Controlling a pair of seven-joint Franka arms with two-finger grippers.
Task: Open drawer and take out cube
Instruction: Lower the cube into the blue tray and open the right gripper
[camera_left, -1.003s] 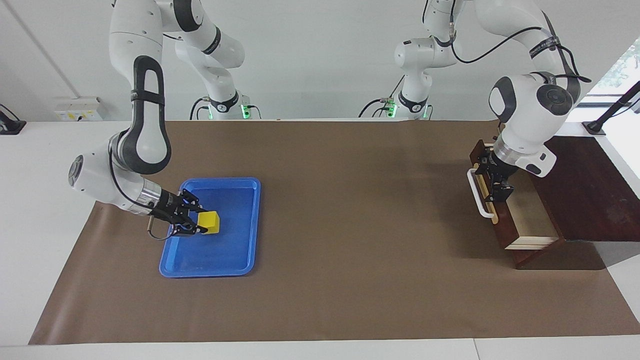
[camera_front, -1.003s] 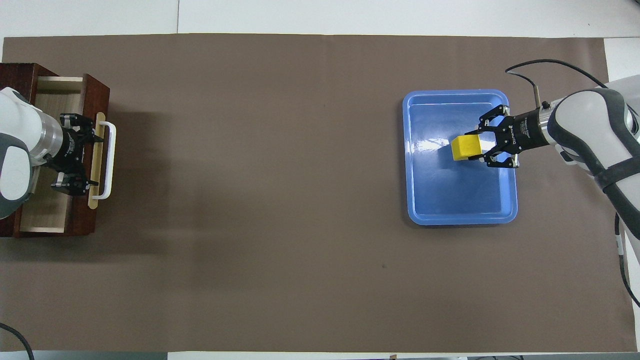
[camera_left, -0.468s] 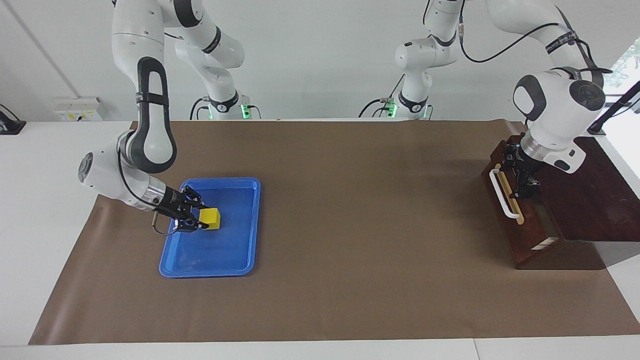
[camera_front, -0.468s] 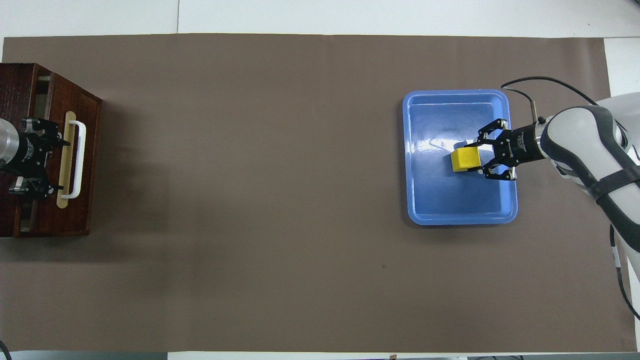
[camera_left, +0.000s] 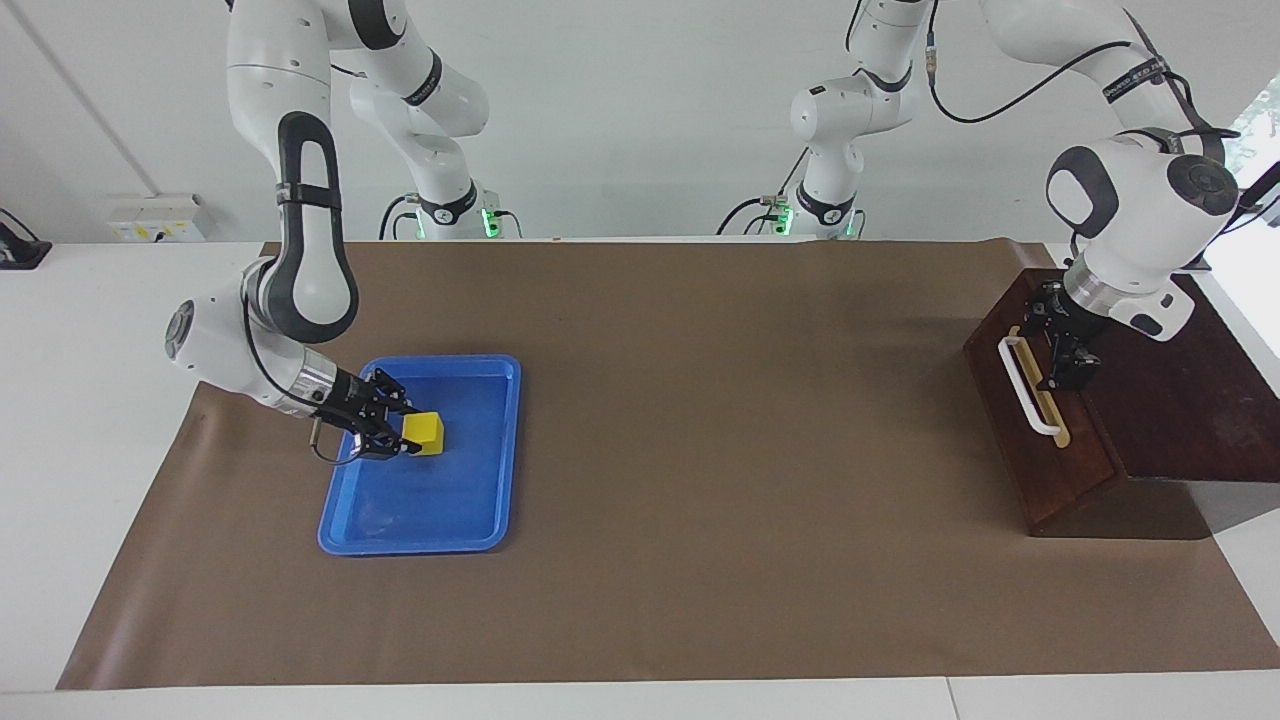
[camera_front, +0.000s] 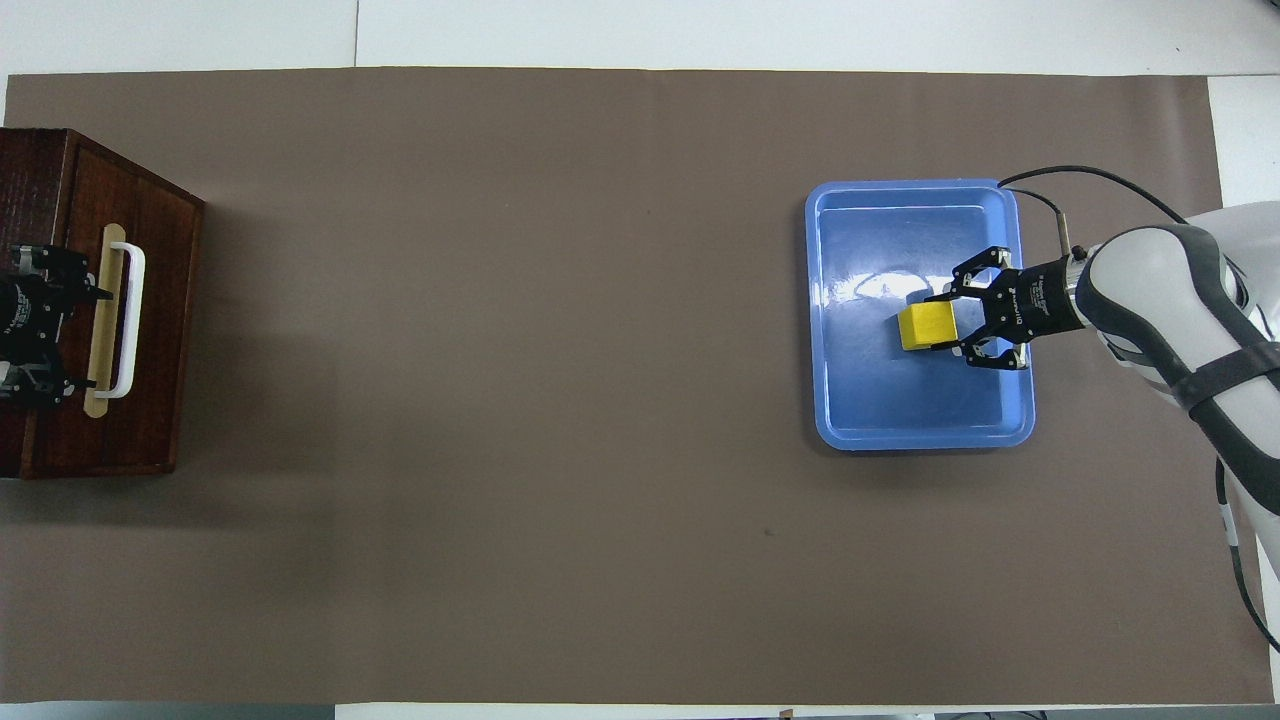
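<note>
**Cube (camera_left: 425, 433) held in blue tray (camera_left: 470, 525); drawer (camera_left: 1040, 425) shut**

Looks light, rigid, smooth: best pinched on 2 flat parallel faces. Right gripper (camera_left: 392, 432) clenched on cube, low in tray, perhaps touching the floor. Left gripper (camera_left: 1066, 352) spread wide above drawer front, just beside white handle (camera_left: 1028, 386), holding nothing.

1. The cube (camera_left: 424, 433) is plain bright yellow.
2. The tray (camera_left: 480, 520) is glossy blue.
3. The drawer (camera_left: 1040, 460) front is dark reddish-brown wood, with a white bar handle (camera_left: 1025, 390) on a tan strip.
4. The bench (camera_left: 60, 400) is white, under a plain brown sheet (camera_left: 700, 420).
5. Both hands are black, on white arms with dark grey bands.
</note>
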